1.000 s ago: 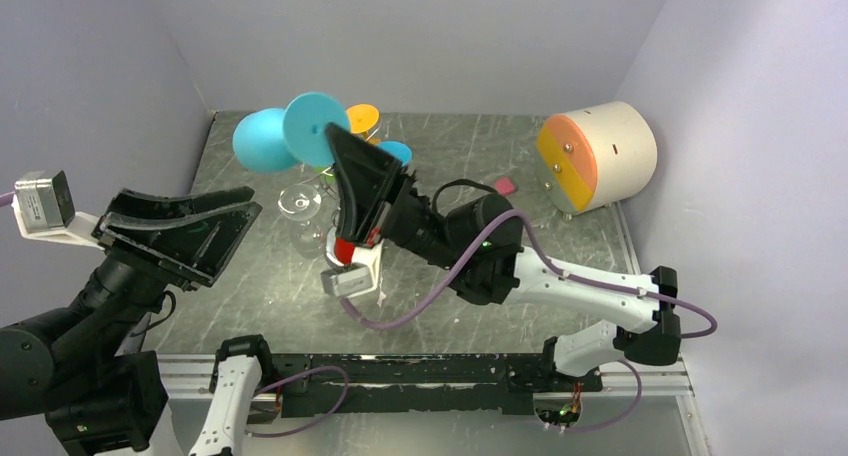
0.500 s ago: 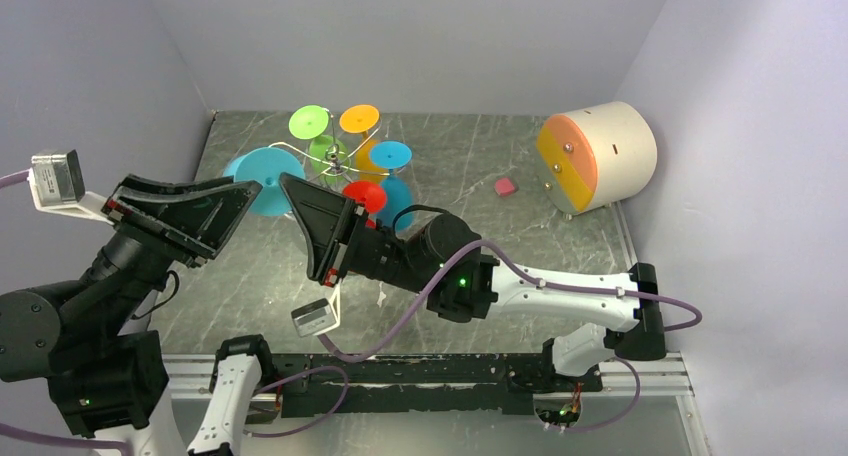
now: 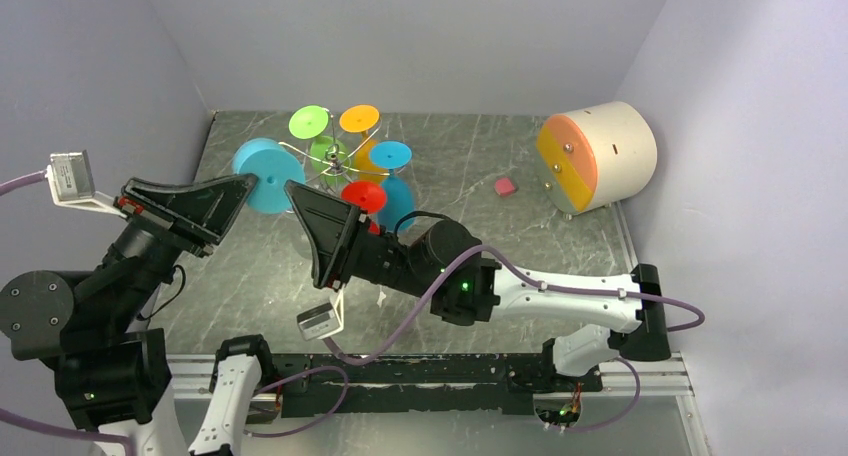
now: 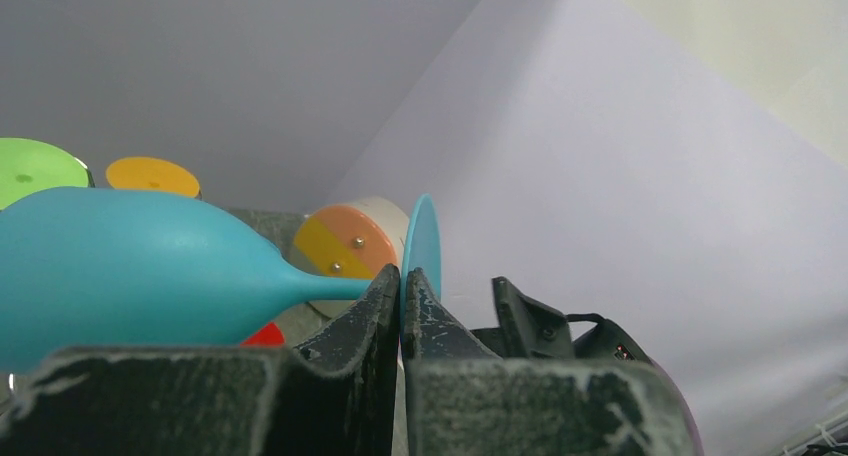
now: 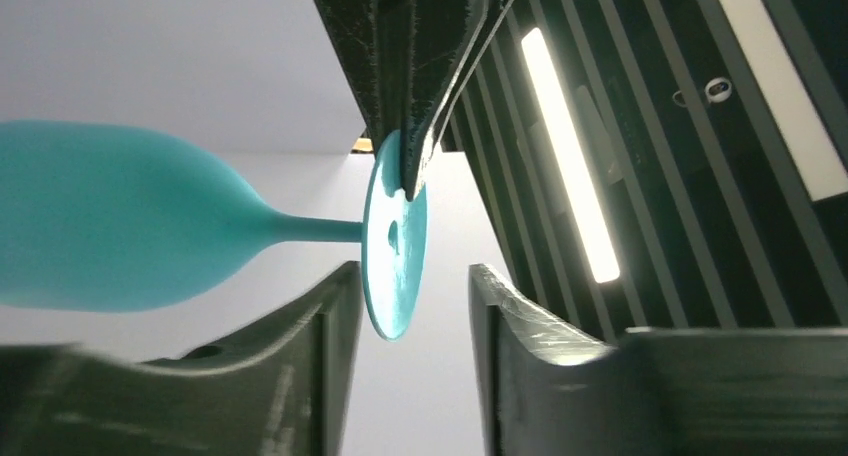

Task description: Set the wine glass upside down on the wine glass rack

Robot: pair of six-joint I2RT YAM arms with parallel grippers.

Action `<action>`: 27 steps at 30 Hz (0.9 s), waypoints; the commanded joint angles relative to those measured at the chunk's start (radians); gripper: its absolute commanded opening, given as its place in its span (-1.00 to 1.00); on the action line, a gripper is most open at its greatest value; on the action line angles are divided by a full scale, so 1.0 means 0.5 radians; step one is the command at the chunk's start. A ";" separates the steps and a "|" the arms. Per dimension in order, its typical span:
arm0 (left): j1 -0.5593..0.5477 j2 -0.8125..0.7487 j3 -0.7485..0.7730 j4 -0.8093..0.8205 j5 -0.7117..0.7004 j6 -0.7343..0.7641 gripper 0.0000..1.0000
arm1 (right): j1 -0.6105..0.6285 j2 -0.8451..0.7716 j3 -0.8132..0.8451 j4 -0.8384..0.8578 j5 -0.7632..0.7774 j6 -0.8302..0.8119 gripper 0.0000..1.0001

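The teal wine glass [image 3: 262,168] hangs in the air left of the wine glass rack [image 3: 337,162]. Its round foot [image 4: 422,238] is pinched at the rim by my left gripper [image 3: 243,184], which is shut on it; the bowl [image 4: 110,266] points away to the left. My right gripper [image 3: 293,189] is open. In the right wrist view its fingers [image 5: 335,306] stand on either side of the foot [image 5: 395,236], neither pad pressing it. The silver wire rack carries several coloured glasses hung upside down.
On the rack hang a green glass [image 3: 310,122], an orange one [image 3: 360,118], a blue one [image 3: 391,155] and a red one [image 3: 364,195]. A white drum with an orange and yellow face [image 3: 598,156] lies at the back right. A small pink piece [image 3: 505,186] lies on the table.
The right arm brought the teal glass down and forward from in front of the rack. My left gripper closed on the foot's rim, and my right gripper opened and let go.
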 commanded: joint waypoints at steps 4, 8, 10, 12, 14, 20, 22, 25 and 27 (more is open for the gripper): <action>-0.007 -0.053 -0.125 0.367 -0.035 -0.100 -0.86 | 0.009 -0.151 -0.108 0.133 0.142 0.169 0.33; -0.007 -0.038 -0.092 0.370 -0.189 0.020 -0.86 | 0.010 -0.235 -0.229 0.204 0.157 0.530 0.53; -0.007 -0.035 -0.090 0.330 -0.303 0.092 -0.86 | 0.009 -0.273 -0.301 0.320 0.157 0.686 0.59; -0.007 -0.050 -0.127 0.314 -0.420 0.140 -0.86 | 0.007 -0.300 -0.369 0.413 0.179 0.783 0.70; -0.007 -0.073 -0.187 0.315 -0.519 0.163 -0.86 | 0.005 -0.326 -0.429 0.486 0.205 0.889 0.97; -0.007 -0.050 -0.328 0.143 -0.770 0.286 -0.86 | 0.008 -0.443 -0.701 0.781 0.339 1.218 1.00; -0.007 -0.054 -0.444 0.130 -0.784 0.224 -0.86 | 0.007 -0.476 -0.786 0.886 0.452 1.373 1.00; -0.007 -0.050 -0.607 0.140 -0.775 0.148 -0.86 | 0.012 -0.528 -0.873 0.960 0.606 1.556 1.00; -0.007 -0.020 -0.658 0.080 -0.820 0.140 -0.86 | 0.017 -0.583 -0.909 0.946 0.705 1.781 1.00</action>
